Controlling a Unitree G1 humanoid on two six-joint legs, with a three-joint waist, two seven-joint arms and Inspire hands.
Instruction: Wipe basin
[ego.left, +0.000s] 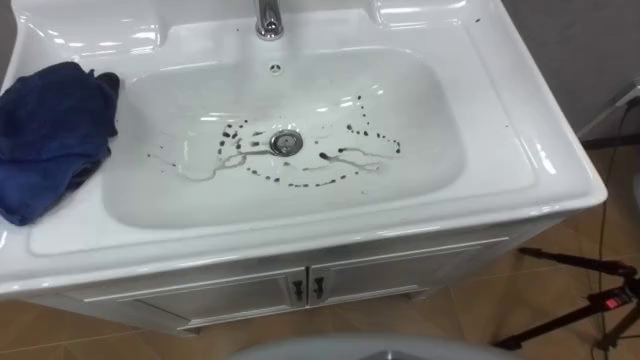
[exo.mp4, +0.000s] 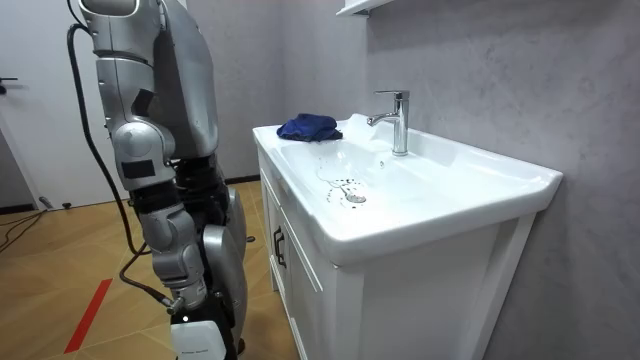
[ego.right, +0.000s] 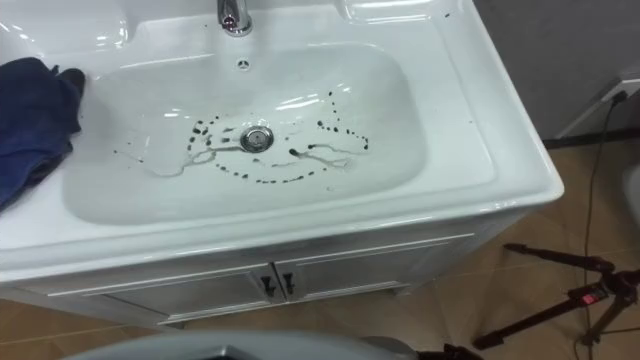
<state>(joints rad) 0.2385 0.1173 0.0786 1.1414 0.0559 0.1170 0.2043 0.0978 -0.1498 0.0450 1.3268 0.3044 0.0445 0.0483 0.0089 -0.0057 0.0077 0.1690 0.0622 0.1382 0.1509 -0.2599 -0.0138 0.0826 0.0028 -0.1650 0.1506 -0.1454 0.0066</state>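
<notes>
One white basin (ego.left: 300, 245) spans most of the eye views, set on a white cabinet (ego.left: 230, 295) with two doors that meet at lower centre. In the room view the robot stands upright on the wooden floor (exo.mp4: 60, 250) at the frame's left, just beside the cabinet's front. What its hands are doing cannot be told.

A dark blue cloth (ego.left: 50, 130) lies crumpled on the basin's flat ledge at the left edge of the left eye view, with one fold hanging over into the bowl. In the room view it sits at the far end of the ledge, near the wall.

A chrome tap (ego.left: 267, 18) stands at top centre, behind the bowl, with a small overflow hole (ego.left: 276, 68) below it.

Dark specks (ego.left: 300, 183) and thin trails of water ring the bottom of the bowl — a loose dotted loop around the metal drain (ego.left: 286, 142) at centre.

Two small dark handles (ego.left: 297, 290) sit side by side where the doors meet. At lower right, black tripod legs (ego.left: 580, 300) lie across the floor — a small red light glows on them.
</notes>
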